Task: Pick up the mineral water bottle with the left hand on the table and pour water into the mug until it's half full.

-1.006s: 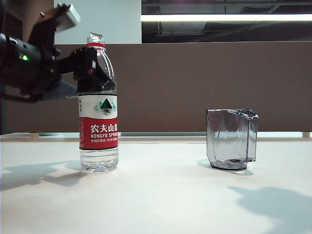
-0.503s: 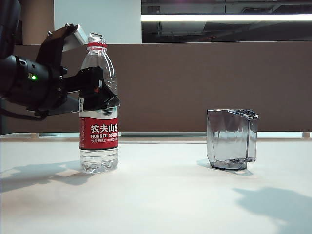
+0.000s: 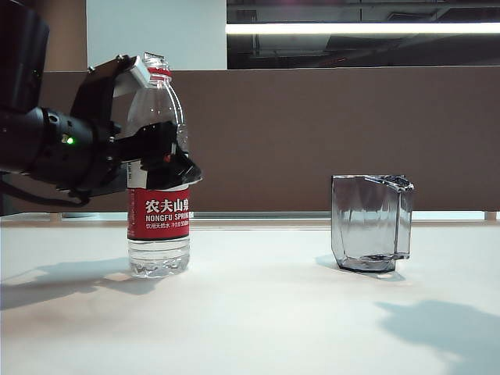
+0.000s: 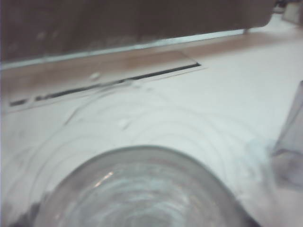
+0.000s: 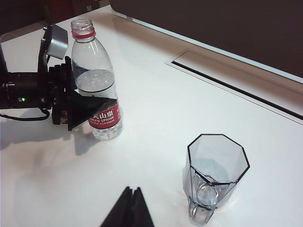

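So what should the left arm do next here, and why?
Probably close the left end effector on the mineral water bottle. Its open fingers already straddle the bottle at label height, the bottle stands uncapped on the table, and the mug waits apart.

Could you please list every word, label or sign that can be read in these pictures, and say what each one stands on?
"农夫山泉": large white characters on the red band of the mineral water bottle label.
"NONGFU SPRI": white letters beneath them; the rest curves out of sight.
Small white line under that: too small to read.
Green mountain logo: hidden behind the left gripper.
The mug and the table: no text.
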Controlling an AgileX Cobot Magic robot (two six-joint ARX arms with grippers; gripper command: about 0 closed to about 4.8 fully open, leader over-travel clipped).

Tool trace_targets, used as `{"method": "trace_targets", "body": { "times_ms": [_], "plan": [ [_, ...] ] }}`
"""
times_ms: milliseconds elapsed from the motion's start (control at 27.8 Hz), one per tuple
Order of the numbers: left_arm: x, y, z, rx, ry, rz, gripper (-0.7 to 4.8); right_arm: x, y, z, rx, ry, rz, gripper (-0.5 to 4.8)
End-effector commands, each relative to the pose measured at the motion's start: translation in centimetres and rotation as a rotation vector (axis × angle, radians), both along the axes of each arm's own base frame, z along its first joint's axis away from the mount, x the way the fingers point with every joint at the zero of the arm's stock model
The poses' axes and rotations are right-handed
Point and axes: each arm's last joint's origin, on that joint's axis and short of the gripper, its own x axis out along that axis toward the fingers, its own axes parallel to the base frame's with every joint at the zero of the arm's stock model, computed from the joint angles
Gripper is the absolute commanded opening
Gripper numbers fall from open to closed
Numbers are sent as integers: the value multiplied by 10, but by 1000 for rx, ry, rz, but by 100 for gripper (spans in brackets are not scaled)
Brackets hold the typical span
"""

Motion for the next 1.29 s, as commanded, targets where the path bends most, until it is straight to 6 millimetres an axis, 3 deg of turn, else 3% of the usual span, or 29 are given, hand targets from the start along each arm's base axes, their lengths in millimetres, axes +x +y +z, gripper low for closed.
{"method": "trace_targets", "body": {
  "times_ms": [36,719,755,791,827,863,1042,1186,1294],
  "plan": [
    [0,-5,4,-14,-25,-19,479,0,0,4,14,-19,3,-5],
    [11,-12,-1,0,-35,-23,479,-2,-2,5,20,-27,2,-6],
    [11,-12,-1,0,-35,-23,463,-2,-2,5,20,-27,2,-6],
    [10,-12,-1,0,-34,-23,360,-2,-2,5,20,-26,2,-5],
    [11,-12,-1,0,-35,-23,295,-2,-2,5,20,-26,2,-6],
    [11,-12,-1,0,-35,-23,271,-2,-2,5,20,-26,2,-5],
    [10,-12,-1,0,-34,-23,261,-2,-2,5,20,-26,2,-6],
    [10,-12,-1,0,-34,-23,133,-2,-2,5,20,-26,2,-5],
    [10,-12,-1,0,-34,-23,119,-2,-2,5,20,-26,2,-5]
  ]
}}
